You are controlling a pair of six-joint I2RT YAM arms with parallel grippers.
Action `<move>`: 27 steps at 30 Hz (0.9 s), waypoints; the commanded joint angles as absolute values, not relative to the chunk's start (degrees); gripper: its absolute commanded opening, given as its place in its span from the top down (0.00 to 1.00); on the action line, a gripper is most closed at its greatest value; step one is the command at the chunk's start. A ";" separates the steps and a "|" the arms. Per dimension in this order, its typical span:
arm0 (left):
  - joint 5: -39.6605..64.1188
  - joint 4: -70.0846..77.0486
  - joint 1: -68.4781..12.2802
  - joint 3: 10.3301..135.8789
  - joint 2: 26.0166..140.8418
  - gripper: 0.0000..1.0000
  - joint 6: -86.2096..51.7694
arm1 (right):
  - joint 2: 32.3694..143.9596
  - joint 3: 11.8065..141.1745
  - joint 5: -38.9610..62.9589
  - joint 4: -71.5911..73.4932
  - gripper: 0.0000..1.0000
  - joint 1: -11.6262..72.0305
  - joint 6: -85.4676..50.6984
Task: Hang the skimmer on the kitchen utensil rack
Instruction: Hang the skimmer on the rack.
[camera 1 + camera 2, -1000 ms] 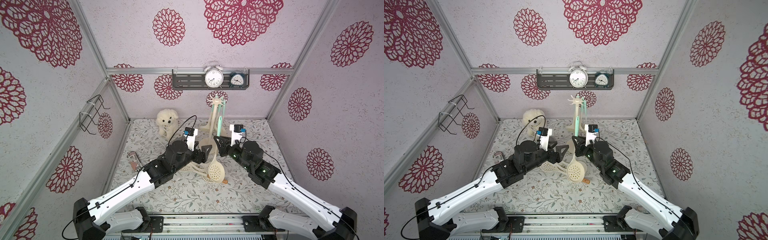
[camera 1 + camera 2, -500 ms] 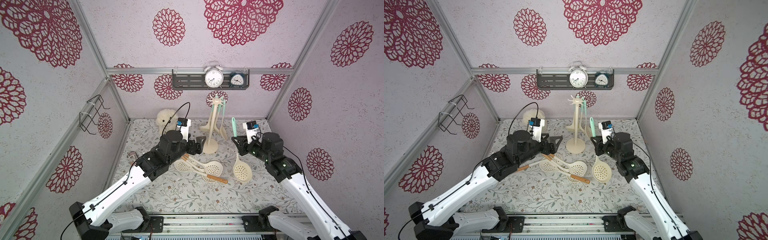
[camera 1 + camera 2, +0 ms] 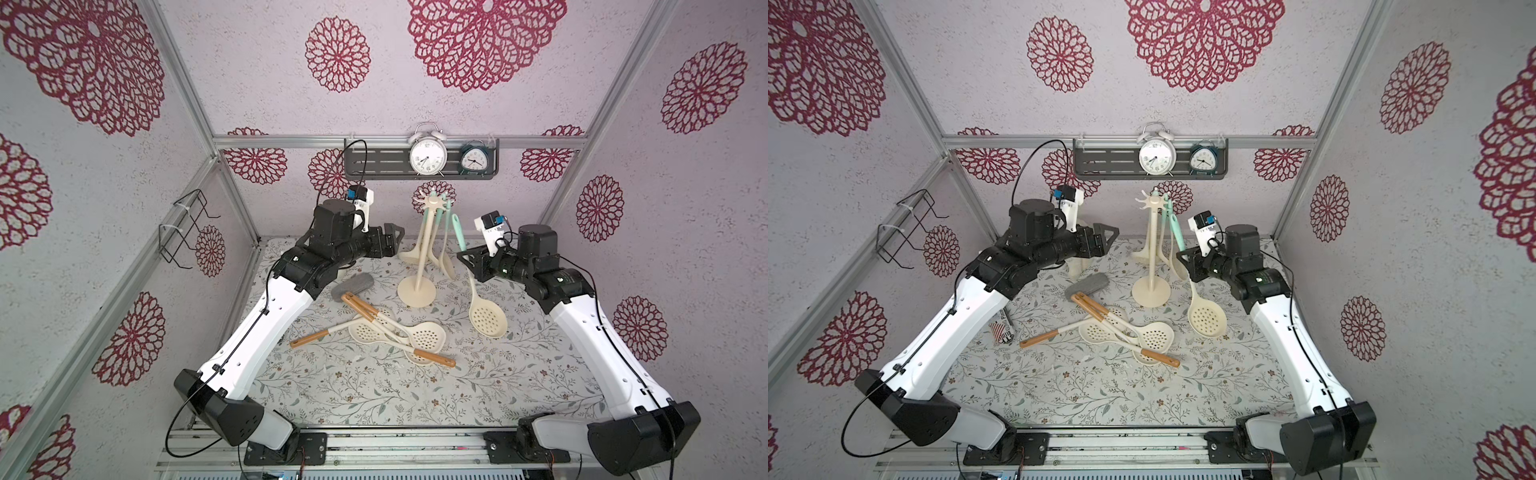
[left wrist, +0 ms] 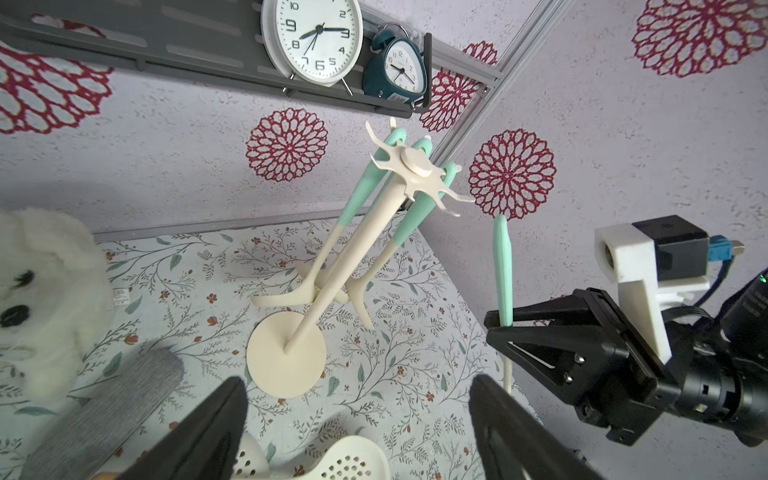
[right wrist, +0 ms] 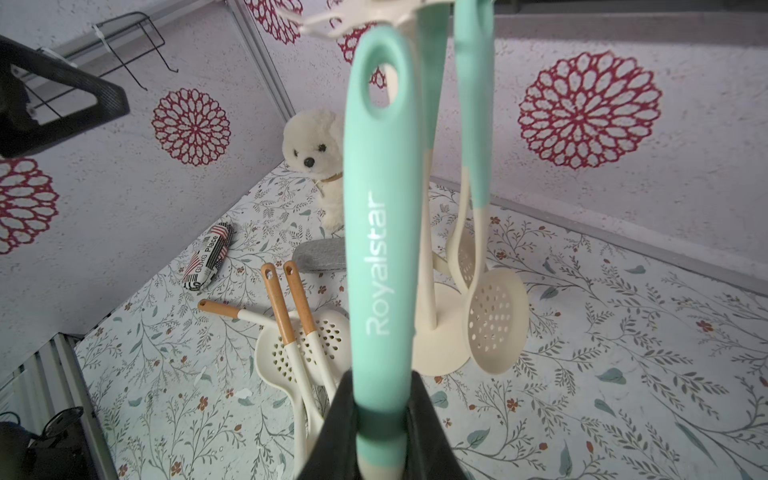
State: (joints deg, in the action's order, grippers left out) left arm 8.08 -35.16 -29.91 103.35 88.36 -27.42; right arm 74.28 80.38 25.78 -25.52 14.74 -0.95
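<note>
The skimmer (image 3: 487,320) has a cream perforated head and a mint handle (image 5: 380,249). It hangs upright above the mat, to the right of the kitchen utensil rack (image 3: 424,249). My right gripper (image 3: 467,259) is shut on the lower handle (image 4: 503,270). In the right wrist view the gripper (image 5: 380,399) clamps the handle, and the handle's hanging hole sits just below the rack's hook crown (image 5: 353,16). My left gripper (image 3: 392,239) hovers open and holding nothing, left of the rack pole. The crown (image 4: 415,170) carries three mint-handled utensils.
Several wooden-handled skimmers (image 3: 395,332) lie crossed on the floral mat in front of the rack base (image 3: 417,291). A grey roll (image 3: 353,284), a plush dog (image 5: 316,145) and a striped pouch (image 3: 1000,330) lie at left. A clock shelf (image 3: 374,160) and a wire wall rack (image 3: 183,232) hang on the walls.
My right gripper carried the skimmer to the right of the rack, then moved it level toward the back wall. My left gripper rose from the pile and stayed open.
</note>
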 commanded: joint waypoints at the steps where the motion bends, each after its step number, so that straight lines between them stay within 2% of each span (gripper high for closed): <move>1: 10.98 -39.66 -27.61 111.32 92.00 0.13 -26.49 | 75.19 84.76 28.77 -25.59 1.00 11.98 -0.89; 6: 13.20 -44.94 -25.88 123.79 100.10 0.14 -26.11 | 78.90 89.57 34.55 -28.55 1.00 11.15 -0.01; 15: 16.98 -45.86 -25.69 134.52 109.39 0.15 -27.64 | 82.42 92.73 36.47 -32.62 1.00 11.78 1.31; 20: 20.95 -46.03 -25.66 138.89 114.61 0.17 -28.93 | 82.71 93.32 36.91 -32.95 1.00 12.26 1.49; 27: 22.52 -45.49 -25.69 139.14 116.26 0.17 -29.50 | 81.82 93.36 36.82 -31.97 1.00 12.63 1.41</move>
State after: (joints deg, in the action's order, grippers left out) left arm 20.58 -45.43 -25.85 138.08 115.81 -29.12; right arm 83.22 91.61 35.24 -33.67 12.25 0.47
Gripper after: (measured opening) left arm 0.832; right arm 0.170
